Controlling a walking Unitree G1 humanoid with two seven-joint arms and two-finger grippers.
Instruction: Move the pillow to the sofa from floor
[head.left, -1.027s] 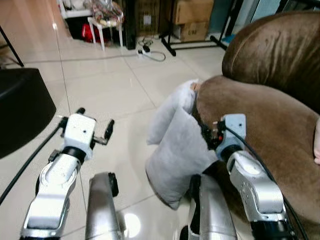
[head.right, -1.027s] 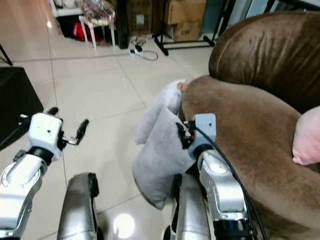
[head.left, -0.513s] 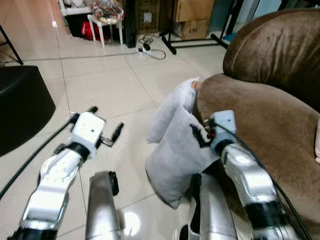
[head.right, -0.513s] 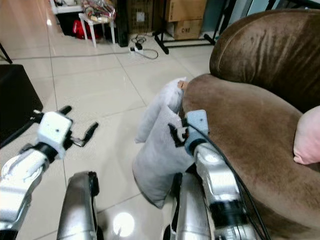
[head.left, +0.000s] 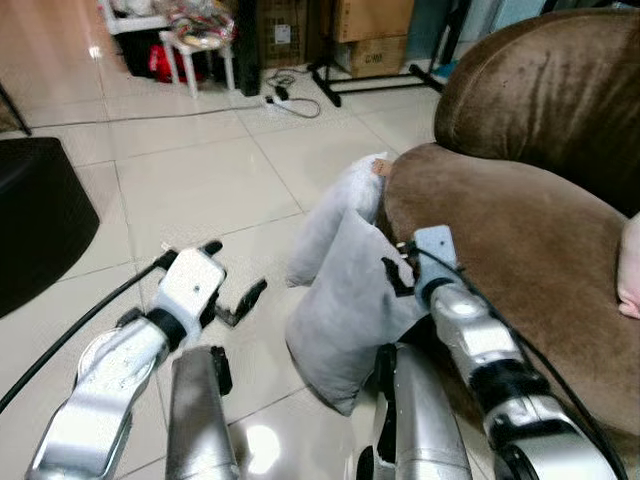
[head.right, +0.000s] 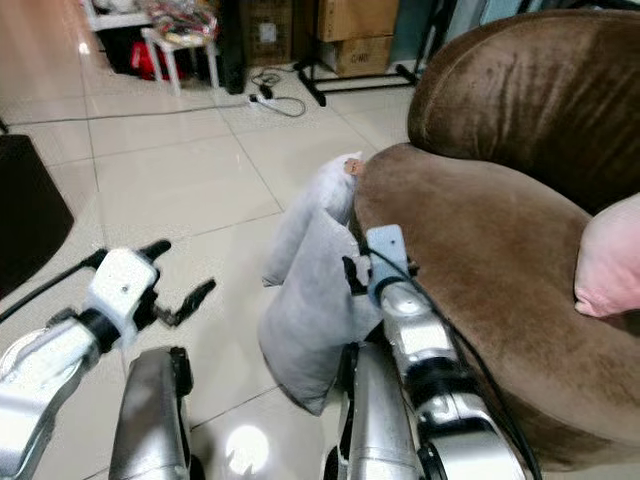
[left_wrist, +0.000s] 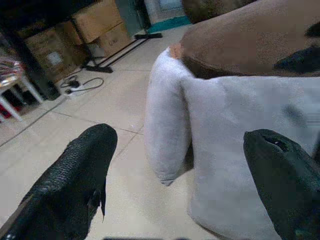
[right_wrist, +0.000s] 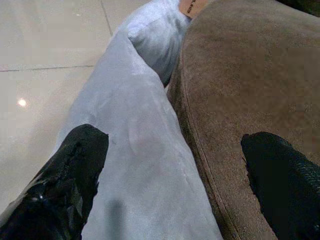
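Two pale grey pillows stand on the tiled floor, leaning on the front of the brown sofa (head.left: 520, 230). The nearer pillow (head.left: 345, 310) is in front of the farther one (head.left: 335, 215). My right gripper (head.left: 393, 272) is open at the nearer pillow's top edge, where it meets the sofa seat. In the right wrist view the gripper (right_wrist: 172, 145) straddles that pillow (right_wrist: 135, 150) and the seat (right_wrist: 240, 90). My left gripper (head.left: 235, 272) is open, low over the floor, left of the pillows. In the left wrist view it (left_wrist: 180, 145) faces both pillows (left_wrist: 235, 150).
A pink cushion (head.right: 610, 255) lies on the sofa at the right. A black rounded object (head.left: 35, 220) sits on the floor at the left. A white stool (head.left: 195, 50), cardboard boxes (head.left: 375, 40) and a power strip (head.left: 275, 98) are at the back. My silver legs (head.left: 195, 420) fill the near foreground.
My left gripper has moved to the right, closer to the pillows. My right gripper has moved down at the nearer pillow's top edge. The pillows have not moved.
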